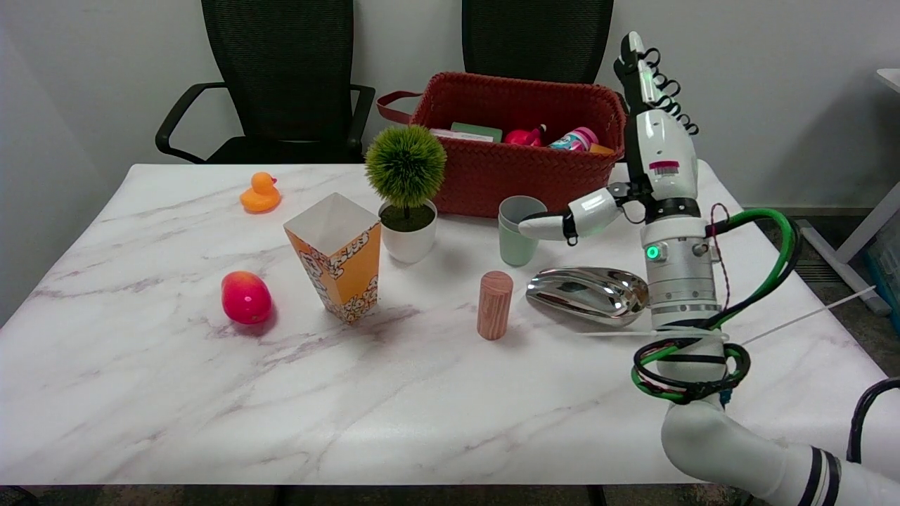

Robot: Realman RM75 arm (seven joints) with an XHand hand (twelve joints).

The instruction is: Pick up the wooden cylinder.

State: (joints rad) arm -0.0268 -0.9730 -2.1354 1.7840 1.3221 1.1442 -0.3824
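The wooden cylinder (495, 305) stands upright on the tabletop (422, 407), just beside the metal scoop (587, 294), while the right hand (650, 151) hangs above the scoop with fingers (641, 60) apart and empty, so the approach step remains and the hand must descend toward the cylinder.

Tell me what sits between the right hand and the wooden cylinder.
In the head view, the metal scoop lies between the right hand and the wooden cylinder.

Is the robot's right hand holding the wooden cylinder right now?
No, the right hand is raised with nothing in it, while the wooden cylinder stands alone on the table.
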